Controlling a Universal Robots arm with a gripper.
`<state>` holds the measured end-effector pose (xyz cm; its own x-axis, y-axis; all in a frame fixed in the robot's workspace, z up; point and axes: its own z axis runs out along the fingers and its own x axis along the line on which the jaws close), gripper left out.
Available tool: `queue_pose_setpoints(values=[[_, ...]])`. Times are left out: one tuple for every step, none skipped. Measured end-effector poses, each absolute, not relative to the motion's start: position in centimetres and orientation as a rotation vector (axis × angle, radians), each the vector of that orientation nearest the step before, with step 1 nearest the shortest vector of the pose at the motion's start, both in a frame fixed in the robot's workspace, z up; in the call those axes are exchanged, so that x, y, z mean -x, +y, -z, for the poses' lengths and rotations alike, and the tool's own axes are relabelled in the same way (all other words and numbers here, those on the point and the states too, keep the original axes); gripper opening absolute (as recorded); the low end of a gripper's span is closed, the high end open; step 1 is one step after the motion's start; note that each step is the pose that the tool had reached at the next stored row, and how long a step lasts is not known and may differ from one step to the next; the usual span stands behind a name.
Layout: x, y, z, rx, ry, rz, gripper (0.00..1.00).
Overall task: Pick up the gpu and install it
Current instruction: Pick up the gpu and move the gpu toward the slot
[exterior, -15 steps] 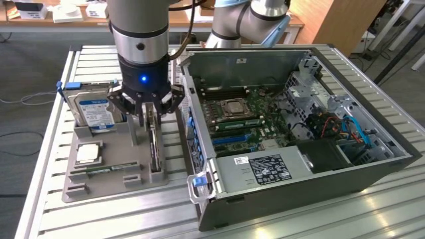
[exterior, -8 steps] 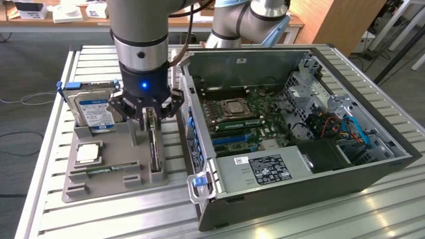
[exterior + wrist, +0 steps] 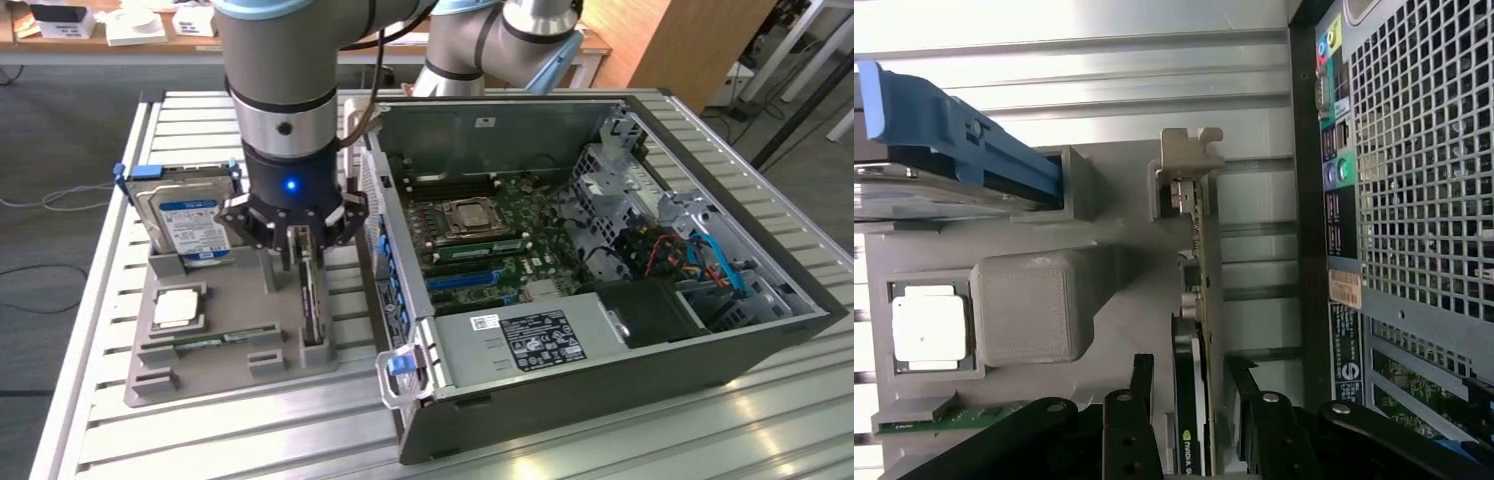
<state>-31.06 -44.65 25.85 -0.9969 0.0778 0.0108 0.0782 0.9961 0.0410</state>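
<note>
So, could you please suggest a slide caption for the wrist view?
Open gripper straddles the gpu standing on edge in its grey holder, beside the computer case.

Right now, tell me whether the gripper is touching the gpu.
Apart. The wrist view shows the open gripper with its fingers straddling the gpu, and the grey tray visible in the gap on each side.

**Exterior view, lighting:** you have bright, even room light. A soft shadow lies under the arm on the grey tray. Pale glare streaks the bench slats, and a blue lamp glows on the wrist.

**Wrist view, lighting:** your bench slats wash out to white, the processor lid blooms, and the fingers sit in shade.
</note>
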Motion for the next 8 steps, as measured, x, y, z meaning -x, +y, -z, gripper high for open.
queue_pose_setpoints(values=[[31.06, -44.65, -25.69, 0.122, -3.129, 0.065, 0.42], [31.06, -44.65, -25.69, 0.122, -3.129, 0.065, 0.42], [31.06, -44.66, -25.69, 0.122, -3.129, 0.065, 0.42], [31.06, -44.65, -25.69, 0.122, -3.129, 0.065, 0.42], [31.06, -44.66, -25.69, 0.123, -3.129, 0.065, 0.42], [31.07, -44.72, -25.68, 0.123, -3.129, 0.065, 0.42], [31.07, -44.83, -25.67, 0.123, -3.129, 0.065, 0.42], [31.07, -44.96, -25.66, 0.122, -3.129, 0.065, 0.42]])
